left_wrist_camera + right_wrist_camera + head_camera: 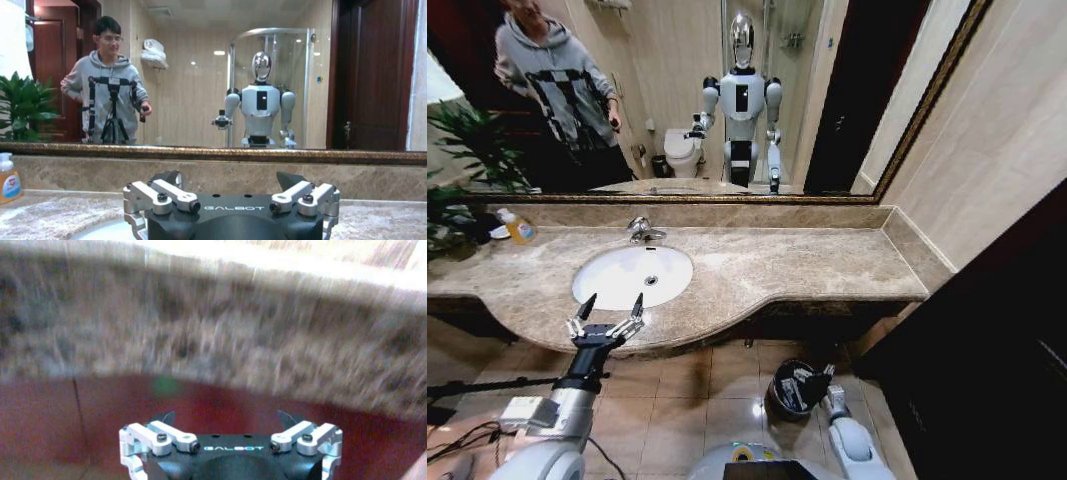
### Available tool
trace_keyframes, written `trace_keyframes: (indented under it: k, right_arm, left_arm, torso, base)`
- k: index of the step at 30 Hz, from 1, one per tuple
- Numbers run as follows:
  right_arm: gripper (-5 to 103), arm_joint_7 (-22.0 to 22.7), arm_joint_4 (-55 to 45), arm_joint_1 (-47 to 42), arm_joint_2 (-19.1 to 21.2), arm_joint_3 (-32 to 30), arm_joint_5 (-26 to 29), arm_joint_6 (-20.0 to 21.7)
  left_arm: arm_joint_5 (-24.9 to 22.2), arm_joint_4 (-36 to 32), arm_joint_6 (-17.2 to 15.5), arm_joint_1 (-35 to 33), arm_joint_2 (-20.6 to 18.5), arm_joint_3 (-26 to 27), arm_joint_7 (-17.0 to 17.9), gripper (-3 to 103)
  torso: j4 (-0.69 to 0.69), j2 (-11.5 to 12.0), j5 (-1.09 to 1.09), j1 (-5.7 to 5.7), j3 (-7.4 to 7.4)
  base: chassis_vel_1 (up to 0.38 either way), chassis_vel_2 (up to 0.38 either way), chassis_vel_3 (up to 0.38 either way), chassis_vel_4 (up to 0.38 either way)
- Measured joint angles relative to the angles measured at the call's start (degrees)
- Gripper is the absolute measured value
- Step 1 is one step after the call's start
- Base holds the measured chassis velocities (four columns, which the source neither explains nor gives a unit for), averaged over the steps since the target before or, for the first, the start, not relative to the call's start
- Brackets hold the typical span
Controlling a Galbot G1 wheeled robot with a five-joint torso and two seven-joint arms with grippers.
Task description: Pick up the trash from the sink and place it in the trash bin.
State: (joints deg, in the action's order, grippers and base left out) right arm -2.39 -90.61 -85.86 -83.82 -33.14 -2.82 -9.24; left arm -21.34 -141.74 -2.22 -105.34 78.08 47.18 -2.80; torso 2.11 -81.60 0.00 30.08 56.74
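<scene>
The oval white sink (632, 275) lies in the marble counter, and its basin shows just a drain; the trash is out of view. My left gripper (613, 303) hovers open over the counter's front edge, just in front of the sink, with nothing between its fingers. The left wrist view shows the same gripper (228, 179) facing the mirror, with the basin's rim (100, 231) below it. The black trash bin (779, 400) stands on the floor under the counter. My right gripper (815, 383) hangs open at the bin's rim. In the right wrist view that gripper (225, 416) is empty, facing the counter's edge.
A chrome faucet (640, 230) stands behind the basin. A soap bottle (519, 228) and a plant (457, 170) sit at the counter's left end. A tiled wall and a dark panel (987, 330) close off the right. Tripod legs and cables (487, 385) lie on the floor at the left.
</scene>
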Motion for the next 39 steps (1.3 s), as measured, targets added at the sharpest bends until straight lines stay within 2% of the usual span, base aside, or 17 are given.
trace_keyframes:
  k: [8,14,29,39]
  right_arm:
    - [100,0.7,-19.7,-8.5,-1.2,-0.6,4.3,2.2]
    - [100,0.7,-29.1,-11.9,-2.1,-0.3,6.4,4.0]
    - [100,0.8,-42.7,-12.1,-2.4,0.6,6.6,8.6]
    - [100,0.2,-45.1,-11.8,-2.3,1.0,6.6,10.0]
  left_arm:
    - [0.0,0.0,0.0,0.0,0.0,0.0,0.0,100]
    - [0.0,0.0,0.0,0.0,0.0,0.0,0.0,100]
    - [0.0,0.0,0.0,0.0,0.0,0.0,0.0,100]
    - [0.0,0.0,0.0,0.0,0.0,0.0,0.0,100]
  torso:
    - [0.00,0.0,-0.01,0.00,0.00]
    - [0.00,0.0,-0.01,0.00,0.00]
    - [0.00,0.0,-0.01,0.00,0.00]
    - [0.00,0.0,-0.01,0.00,0.00]
  base:
    - [0.000,0.000,0.000,0.000]
    - [0.000,0.000,0.000,0.000]
    - [0.000,0.000,0.000,0.000]
    - [0.000,0.000,0.000,0.000]
